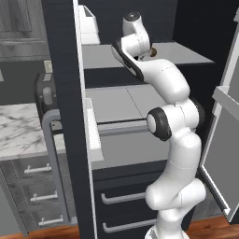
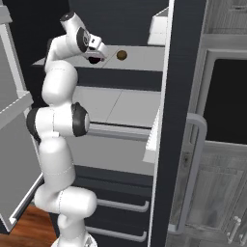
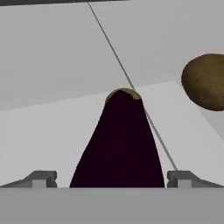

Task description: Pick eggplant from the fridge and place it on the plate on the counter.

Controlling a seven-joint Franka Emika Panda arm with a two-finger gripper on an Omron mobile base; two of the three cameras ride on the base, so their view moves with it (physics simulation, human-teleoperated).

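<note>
eggplant (image 3: 118, 144) between spread gripper (image 3: 112, 178) fingertips on fridge shelf (image 2: 140, 58) | brown ball (image 3: 205, 81) beside | grasp not closed; lift, plate placement remain

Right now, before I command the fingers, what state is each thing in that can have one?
fridge: doors swung open, shelves exposed.
eggplant: lying on the upper fridge shelf, between the fingertips, not lifted.
brown ball: resting on the same shelf, beside the eggplant, apart from it.
gripper: open, one finger either side of the eggplant.
fridge drawers: shut.
</note>
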